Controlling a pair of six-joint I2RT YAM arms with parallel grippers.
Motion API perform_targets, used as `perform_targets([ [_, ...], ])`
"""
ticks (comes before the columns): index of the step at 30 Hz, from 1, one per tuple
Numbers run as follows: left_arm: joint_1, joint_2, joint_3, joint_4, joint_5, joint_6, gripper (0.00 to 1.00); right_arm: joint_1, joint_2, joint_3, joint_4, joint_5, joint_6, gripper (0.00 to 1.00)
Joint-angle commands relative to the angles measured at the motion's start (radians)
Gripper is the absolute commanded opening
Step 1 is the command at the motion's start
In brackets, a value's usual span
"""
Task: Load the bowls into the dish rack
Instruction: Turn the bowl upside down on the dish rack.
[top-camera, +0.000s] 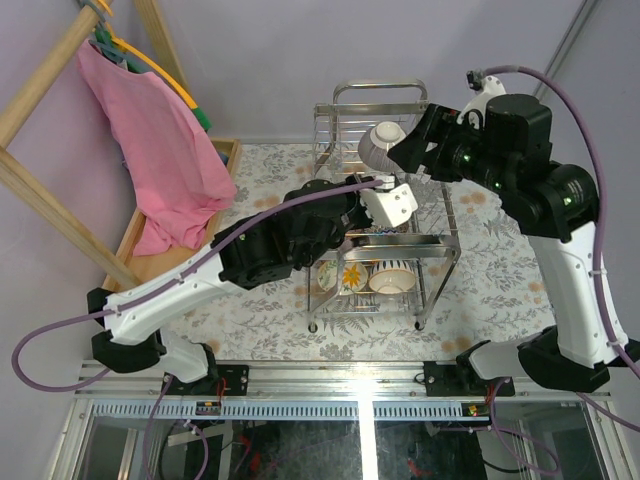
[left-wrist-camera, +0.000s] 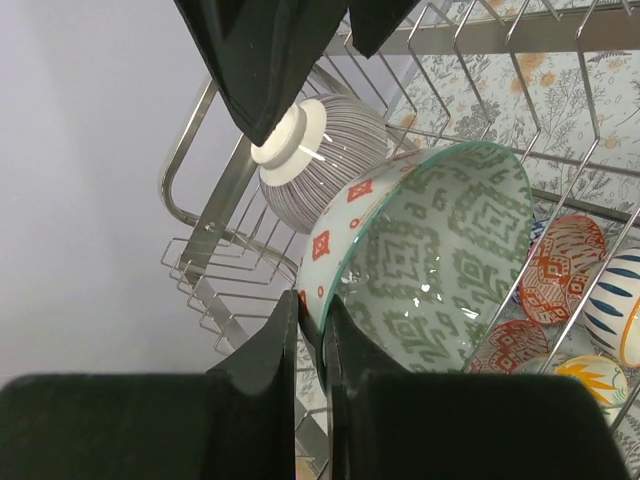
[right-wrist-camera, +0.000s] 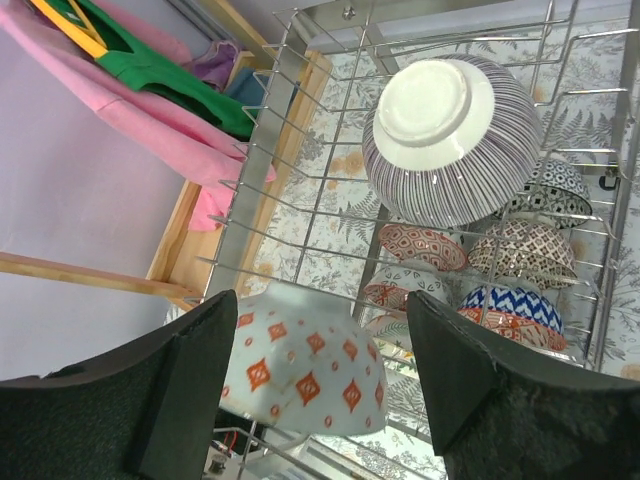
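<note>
Closest to us, at the bottom of the left wrist view, the left gripper (left-wrist-camera: 311, 310) is clamped on the rim of the diamond bowl (left-wrist-camera: 430, 260), one finger inside the rim and one outside. The bowl has red diamonds outside and a green pattern inside, and it stands tilted on edge with its mouth toward us. It hangs over the upper tier of the dish rack (left-wrist-camera: 200, 200), just beside the striped bowl (left-wrist-camera: 340, 160), which lies there with its white foot turned up; we cannot tell whether the two touch. From the right wrist, the right gripper (right-wrist-camera: 322, 310) has its jaws spread wide and grasps nothing: the striped bowl sits at upper centre, apart from both fingers, and the diamond bowl shows between them at the bottom. More patterned bowls (right-wrist-camera: 520, 250), red, black and blue, stand in the lower tier. The top camera shows the rack mid-frame on a table (top-camera: 260, 320) under a grey leaf-and-flower cloth, a lilac wall (top-camera: 300, 60) behind, and at upper left a pink cloth (top-camera: 160, 150) draped over a wooden frame (top-camera: 40, 85) above a wooden tray (top-camera: 234, 158). Small coloured stickers (top-camera: 205, 408) on the rail by the arm bases are too small for us to read.
</note>
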Motion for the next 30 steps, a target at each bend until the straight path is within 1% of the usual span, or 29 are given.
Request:
perform_targets([
  [1,-0.052,-0.067,-0.061,-0.045,0.133,-0.026,0.01,-0.004,0.02,-0.014,0.055,-0.07,0.007,0.76],
  [3,-0.051,-0.078,-0.085,-0.024,0.135,-0.024,0.04,-0.004,0.001,-0.059,0.071,-0.102,0.01,0.77],
  [4,-0.052,-0.08,-0.092,-0.019,0.141,-0.026,0.08,-0.003,-0.014,-0.084,0.087,-0.114,0.01,0.77],
  [5,-0.051,-0.083,-0.097,-0.013,0.144,-0.028,0.16,-0.005,-0.021,-0.094,0.089,-0.115,0.008,0.77],
  [7,-0.052,-0.088,-0.108,-0.002,0.157,-0.03,0.34,-0.005,-0.007,-0.083,0.069,-0.121,-0.008,0.77],
  [9,-0.052,-0.088,-0.113,0.004,0.161,-0.033,0.43,-0.004,0.008,-0.074,0.057,-0.137,-0.017,0.77],
  [11,-0.051,-0.088,-0.114,0.004,0.161,-0.033,0.45,-0.005,0.015,-0.083,0.063,-0.157,-0.019,0.77],
  [16,-0.051,-0.089,-0.101,-0.003,0.161,-0.033,0.45,-0.004,0.02,-0.093,0.053,-0.18,-0.032,0.75],
  [19,-0.051,-0.088,-0.071,-0.025,0.169,-0.041,0.47,-0.005,0.013,-0.096,0.045,-0.194,-0.042,0.72],
  [22,-0.051,-0.098,-0.045,-0.043,0.185,-0.05,0.61,-0.005,0.012,-0.088,0.026,-0.209,-0.056,0.7],
  [25,-0.051,-0.124,-0.064,-0.031,0.188,-0.048,0.74,-0.005,0.009,-0.086,0.012,-0.219,-0.069,0.69],
  [28,-0.051,-0.146,-0.088,-0.01,0.187,-0.058,0.77,-0.005,0.0,-0.093,0.004,-0.224,-0.078,0.69],
  [30,-0.05,-0.158,-0.095,0.0,0.188,-0.067,0.81,-0.004,-0.004,-0.098,-0.001,-0.223,-0.085,0.69],
])
